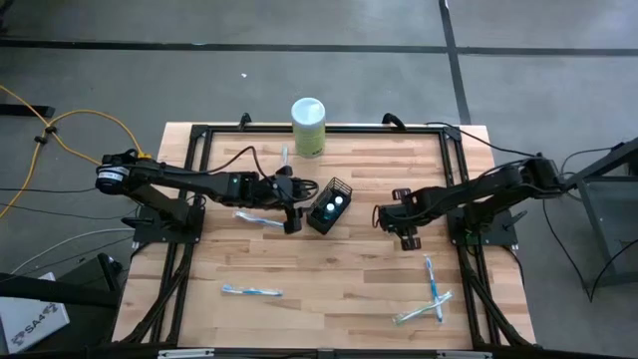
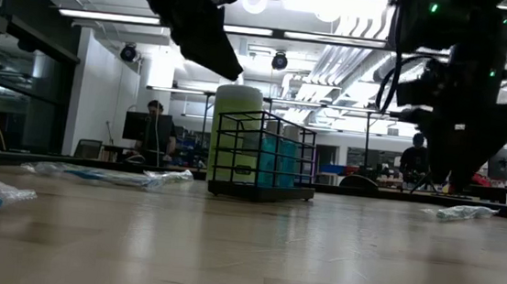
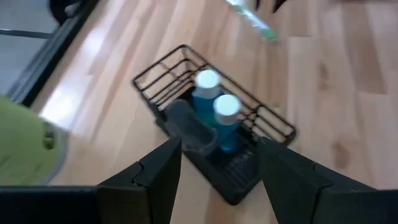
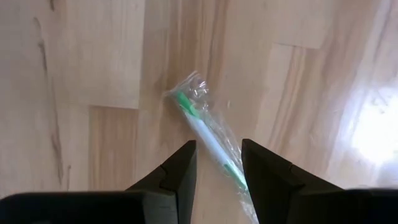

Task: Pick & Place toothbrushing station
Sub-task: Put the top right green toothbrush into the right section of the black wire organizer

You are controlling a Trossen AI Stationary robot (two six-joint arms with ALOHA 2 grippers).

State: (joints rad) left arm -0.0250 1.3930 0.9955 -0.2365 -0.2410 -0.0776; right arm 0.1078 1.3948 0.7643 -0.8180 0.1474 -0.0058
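Black wire-mesh holder (image 1: 331, 204) sits at centre of the high view on the wood surface (image 1: 339, 289), two teal white-capped tubes (image 3: 217, 112) standing inside. Left end effector (image 1: 292, 211) just left of it, fingers half open, empty. Right end effector (image 1: 407, 232) right of centre, partly open, empty, over a wrapped toothbrush (image 4: 208, 134). More wrapped toothbrushes (image 1: 431, 297) lower right. Holder looks light, rigid, open-weave; likely slides or tips if nudged. Best grip: a top rim wire or one side wall. Toothbrush wrappers look crinkly, slippery.
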